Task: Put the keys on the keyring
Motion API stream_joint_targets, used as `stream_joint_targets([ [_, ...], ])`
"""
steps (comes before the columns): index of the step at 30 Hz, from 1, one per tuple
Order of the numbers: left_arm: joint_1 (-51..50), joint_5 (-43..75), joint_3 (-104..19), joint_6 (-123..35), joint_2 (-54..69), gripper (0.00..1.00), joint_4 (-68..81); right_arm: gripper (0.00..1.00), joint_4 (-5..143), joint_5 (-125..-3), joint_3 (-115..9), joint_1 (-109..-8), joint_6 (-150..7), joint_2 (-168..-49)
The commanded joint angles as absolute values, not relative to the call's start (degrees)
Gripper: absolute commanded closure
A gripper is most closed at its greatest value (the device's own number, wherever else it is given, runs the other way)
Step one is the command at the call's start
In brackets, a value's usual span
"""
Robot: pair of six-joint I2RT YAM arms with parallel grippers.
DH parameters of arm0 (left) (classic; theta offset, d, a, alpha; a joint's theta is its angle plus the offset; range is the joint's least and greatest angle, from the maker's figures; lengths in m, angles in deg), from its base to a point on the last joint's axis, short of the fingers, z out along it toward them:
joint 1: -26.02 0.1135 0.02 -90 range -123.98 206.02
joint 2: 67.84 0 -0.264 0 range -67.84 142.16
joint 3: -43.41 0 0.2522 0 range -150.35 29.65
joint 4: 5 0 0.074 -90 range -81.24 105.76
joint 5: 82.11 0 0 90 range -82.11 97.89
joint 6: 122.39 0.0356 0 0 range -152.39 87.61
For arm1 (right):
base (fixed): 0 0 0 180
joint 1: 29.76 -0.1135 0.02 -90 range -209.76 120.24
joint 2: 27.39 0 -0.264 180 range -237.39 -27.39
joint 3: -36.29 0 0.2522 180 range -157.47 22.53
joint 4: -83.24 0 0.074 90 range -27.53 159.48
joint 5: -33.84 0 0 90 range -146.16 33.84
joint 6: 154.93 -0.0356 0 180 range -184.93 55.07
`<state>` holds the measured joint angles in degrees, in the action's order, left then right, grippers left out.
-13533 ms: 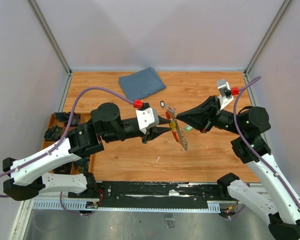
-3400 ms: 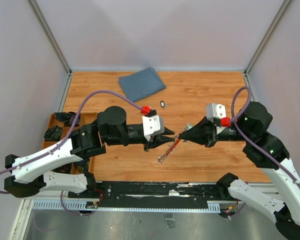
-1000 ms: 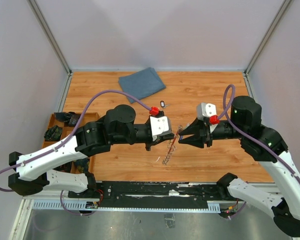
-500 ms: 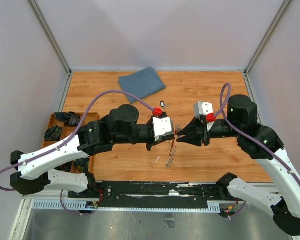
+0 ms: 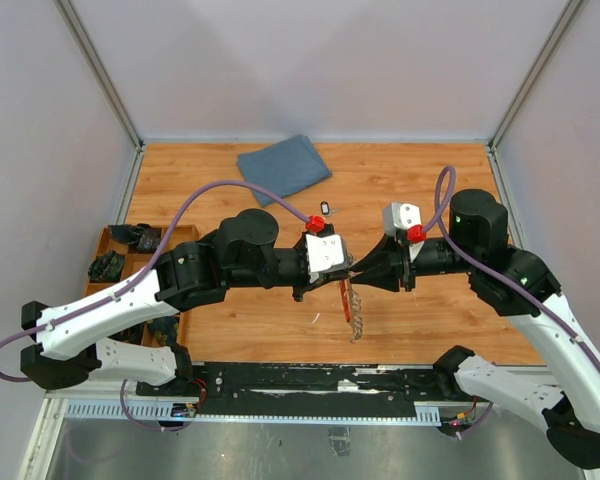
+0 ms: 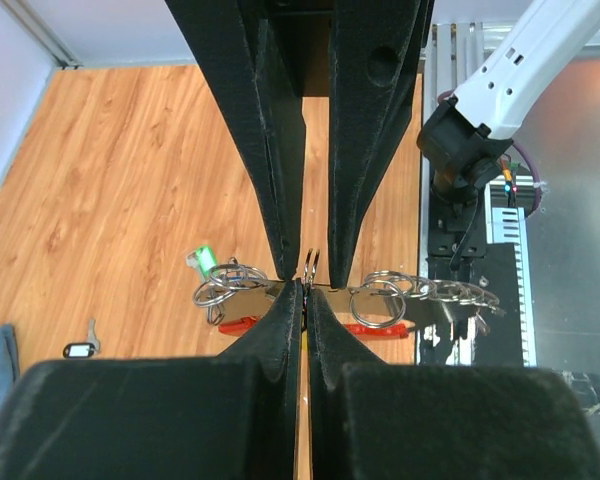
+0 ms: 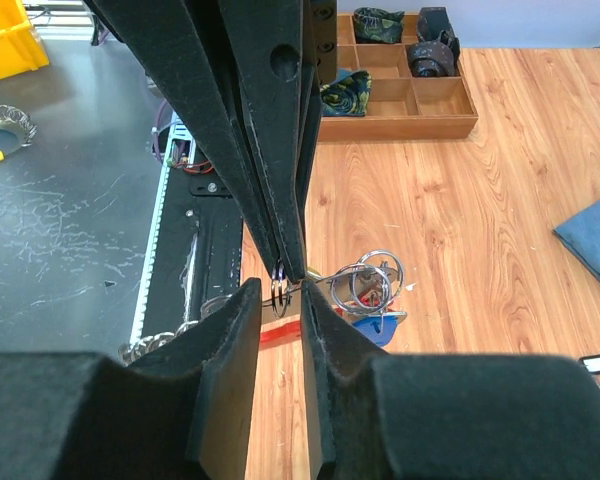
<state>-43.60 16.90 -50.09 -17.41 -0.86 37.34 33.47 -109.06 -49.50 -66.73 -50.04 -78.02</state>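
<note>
My left gripper point(image 5: 347, 277) is shut on a thin wire ring of the keyring point(image 5: 347, 300) and holds it above the table. The red loop point(image 6: 376, 328) and the silvery chain point(image 6: 454, 292) hang below the left gripper point(image 6: 307, 287). My right gripper point(image 5: 359, 272) meets it tip to tip. In the right wrist view the right gripper point(image 7: 278, 293) stands open a little, with a small split ring point(image 7: 279, 288) in the gap, touching neither finger. A key with a blue head point(image 7: 382, 326) hangs under a cluster of rings point(image 7: 375, 280). No yellow key head shows clearly.
A blue cloth point(image 5: 283, 166) lies at the back of the table. A small key with a black tag point(image 5: 325, 208) lies just in front of it. A wooden compartment tray point(image 5: 130, 255) with dark items sits at the left edge. A small green tag point(image 6: 202, 258) shows beside the rings.
The right gripper has moved down, its tips meeting the left gripper's, and its jaws have narrowed. The left gripper shifted slightly right. The hanging chain has swung to the right.
</note>
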Motion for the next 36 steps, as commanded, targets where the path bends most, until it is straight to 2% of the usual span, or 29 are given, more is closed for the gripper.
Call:
stream_joint_targets([
  [1,-44.16,17.29,-52.53,-17.05,-0.86,0.99,35.35,0.78,35.99,-110.38,-48.63,-67.73,-51.14,-78.01],
  [4,-44.11,17.34,-52.52,-17.09,-0.77,1.00,35.37,0.81,36.33,-110.31,-48.49,-67.92,-51.20,-78.13],
  [8,-44.19,17.17,-52.27,-17.09,-0.81,1.00,35.30,0.98,36.34,-109.90,-48.52,-68.03,-51.15,-78.08],
  [9,-44.16,17.00,-52.20,-17.14,-0.91,1.00,35.31,0.99,36.26,-109.60,-48.53,-68.15,-51.04,-77.96],
  [12,-44.13,16.17,-51.67,-17.58,-1.36,0.99,34.89,0.99,36.16,-108.20,-48.84,-68.09,-50.78,-77.15],
  [17,-44.11,15.31,-49.22,-19.41,-3.69,0.76,31.99,1.00,36.25,-106.99,-49.84,-68.14,-50.97,-76.11],
  [20,-44.17,15.58,-47.82,-20.42,-4.75,0.70,30.56,1.00,36.40,-106.58,-50.22,-68.11,-51.18,-75.76],
  [36,-44.16,18.05,-47.79,-19.69,-4.25,0.74,31.60,1.00,37.82,-105.21,-49.92,-68.12,-52.02,-74.59],
])
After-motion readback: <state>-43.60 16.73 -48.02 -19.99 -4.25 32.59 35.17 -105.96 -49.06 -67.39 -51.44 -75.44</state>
